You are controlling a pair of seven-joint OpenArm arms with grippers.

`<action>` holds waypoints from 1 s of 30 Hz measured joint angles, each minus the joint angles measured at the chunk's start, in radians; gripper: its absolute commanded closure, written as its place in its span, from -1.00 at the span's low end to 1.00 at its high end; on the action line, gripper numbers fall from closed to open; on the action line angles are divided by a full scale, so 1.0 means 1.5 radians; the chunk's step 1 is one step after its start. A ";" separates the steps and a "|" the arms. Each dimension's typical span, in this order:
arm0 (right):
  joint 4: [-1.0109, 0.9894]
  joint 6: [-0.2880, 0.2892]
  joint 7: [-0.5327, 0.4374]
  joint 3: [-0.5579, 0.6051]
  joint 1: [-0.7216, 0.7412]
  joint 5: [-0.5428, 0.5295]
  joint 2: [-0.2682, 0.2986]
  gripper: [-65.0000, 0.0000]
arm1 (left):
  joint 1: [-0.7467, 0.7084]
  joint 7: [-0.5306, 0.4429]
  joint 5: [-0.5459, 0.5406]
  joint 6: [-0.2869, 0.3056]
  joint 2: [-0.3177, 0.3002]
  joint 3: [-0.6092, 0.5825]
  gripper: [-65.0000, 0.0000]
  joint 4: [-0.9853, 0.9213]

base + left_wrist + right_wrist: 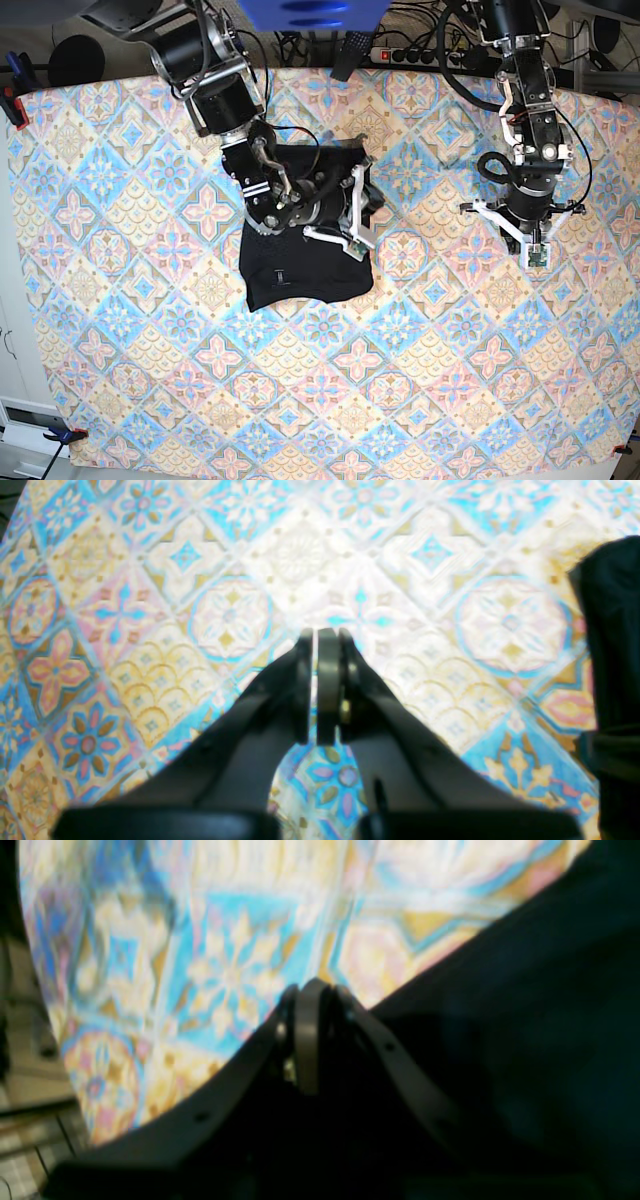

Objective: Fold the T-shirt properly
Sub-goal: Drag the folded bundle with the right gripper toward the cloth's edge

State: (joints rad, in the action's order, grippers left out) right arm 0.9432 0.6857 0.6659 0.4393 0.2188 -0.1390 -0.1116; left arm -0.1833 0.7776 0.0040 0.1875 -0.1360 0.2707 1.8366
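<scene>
T-shirt [305,265]: black, already folded into a compact, roughly square packet, lying on the worktop [130,330] a little left of and above its centre in the base view. Edges look fairly even; the lower edge curls slightly.

Tag: a tiny pale mark shows on the top layer of the T-shirt, toward its lower left.

Right gripper [357,215]: over the T-shirt's upper right part. In the right wrist view its fingers [305,1040] stand pressed together, with dark cloth filling the frame beneath and to the right. Whether a fold of cloth is pinched between them I cannot tell; that view is blurred.

Left gripper [537,252]: well apart from the T-shirt, out to its right over bare patterned cloth. Its fingers [327,685] are closed with nothing between them.

Worktop: covered by a tile-patterned cloth in blue, yellow and pink, clamped at the corners.

Stage, as a judgement: the folding looks close to finished; what remains seems to be moving the packet left across the worktop with the right arm, before clearing the arm from it.

Risk one: if the right fingers have caught a layer, lifting away would drag it up and undo the fold.

Risk two: a sideways retreat low over the T-shirt could rumple the top layer or slide the whole packet askew.

Risk three: the left arm is too far off to steady the T-shirt if it shifts.
</scene>
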 measured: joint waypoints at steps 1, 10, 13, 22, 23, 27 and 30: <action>-0.012 0.002 -0.022 0.000 -0.005 -0.006 0.003 0.86 | 0.001 -0.001 0.000 0.000 0.000 0.000 0.96 0.001; -0.022 0.039 -0.052 -0.067 -0.007 -0.039 0.077 0.86 | 0.003 -0.003 0.000 0.000 0.001 0.000 0.96 0.005; -0.022 0.040 -0.056 -0.102 -0.005 -0.050 0.112 0.86 | 0.000 -0.002 -0.002 0.001 0.002 -0.001 0.96 0.005; -0.017 0.048 -0.076 -0.119 -0.001 -0.068 0.216 0.86 | 0.000 -0.002 -0.043 0.000 0.000 0.000 0.96 0.005; -0.017 0.048 -0.078 -0.119 0.000 -0.068 0.230 0.86 | 0.000 -0.002 -0.043 0.000 0.000 0.000 0.96 0.005; -0.015 0.046 -0.080 -0.120 0.002 -0.068 0.271 0.86 | 0.000 -0.002 -0.043 0.000 0.000 -0.001 0.96 0.005; -0.013 0.043 -0.080 -0.122 0.002 -0.067 0.292 0.86 | 0.000 -0.002 -0.043 0.000 0.000 0.000 0.96 0.005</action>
State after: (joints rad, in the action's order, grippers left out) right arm 0.9234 0.7509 0.5457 0.2558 0.2214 -0.2394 0.3260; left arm -0.1837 0.7742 -0.0605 0.1875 -0.1360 0.2703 1.8442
